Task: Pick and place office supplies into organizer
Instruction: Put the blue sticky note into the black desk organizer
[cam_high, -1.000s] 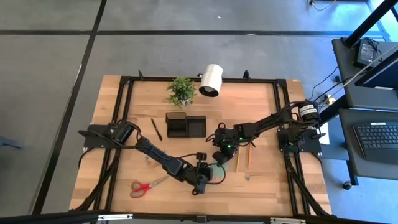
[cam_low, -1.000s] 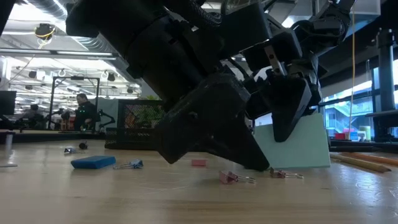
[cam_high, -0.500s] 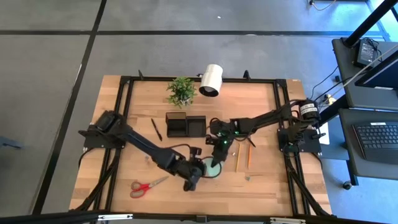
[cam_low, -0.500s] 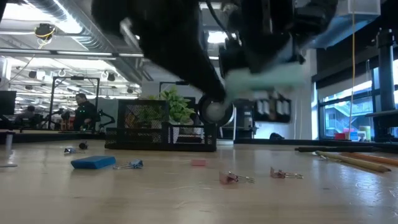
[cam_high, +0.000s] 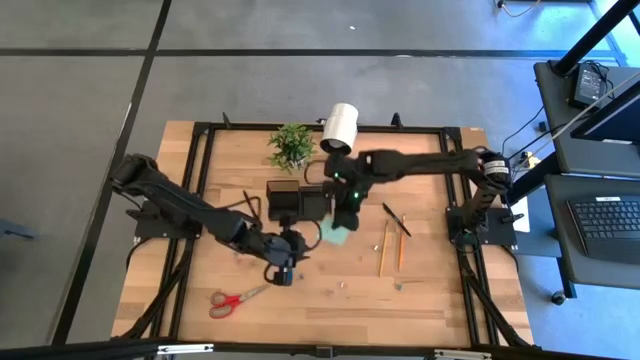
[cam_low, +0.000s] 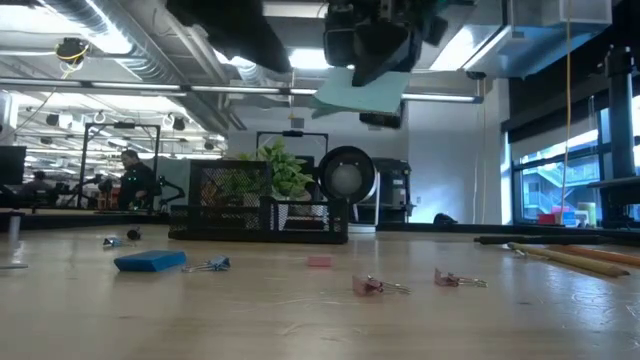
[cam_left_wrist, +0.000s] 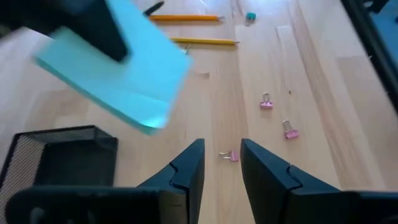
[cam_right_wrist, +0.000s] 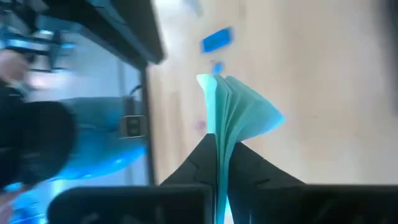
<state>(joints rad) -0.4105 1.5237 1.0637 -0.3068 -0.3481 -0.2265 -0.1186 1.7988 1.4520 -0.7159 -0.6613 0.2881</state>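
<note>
The pale teal note pad (cam_high: 335, 233) hangs in the air near the black organizer (cam_high: 298, 200), held by my right gripper (cam_high: 345, 208); in the low view the note pad (cam_low: 362, 92) is high above the table. My left gripper (cam_left_wrist: 222, 163) is open and empty over bare wood near the organizer (cam_left_wrist: 56, 158). The red-handled scissors (cam_high: 235, 297) lie flat by the near edge. Two pencils (cam_high: 390, 246) and a dark pen (cam_high: 395, 218) lie to the right. The blue piece (cam_low: 150, 261) and small clips (cam_low: 378, 287) rest on the table. My right gripper is shut on the note pad, pinched between the two fingers at one edge (cam_right_wrist: 219, 142), coming from above. The pad is lifted clear of the table and hangs tilted below the fingers. Its loose sheets (cam_right_wrist: 245, 115) fan apart at the free end.
A green potted plant (cam_high: 291, 146) and a white lamp (cam_high: 340, 128) stand at the far edge behind the organizer. A second dark pen (cam_high: 250, 206) lies left of the organizer. Pink clips (cam_left_wrist: 266, 102) are scattered on the wood. People show in the room beyond.
My right gripper has raised the note pad off the table, where it stood on edge, and carried it up and toward the far edge, close to the organizer. My left gripper has drawn back from the pad toward the table's left and risen.
</note>
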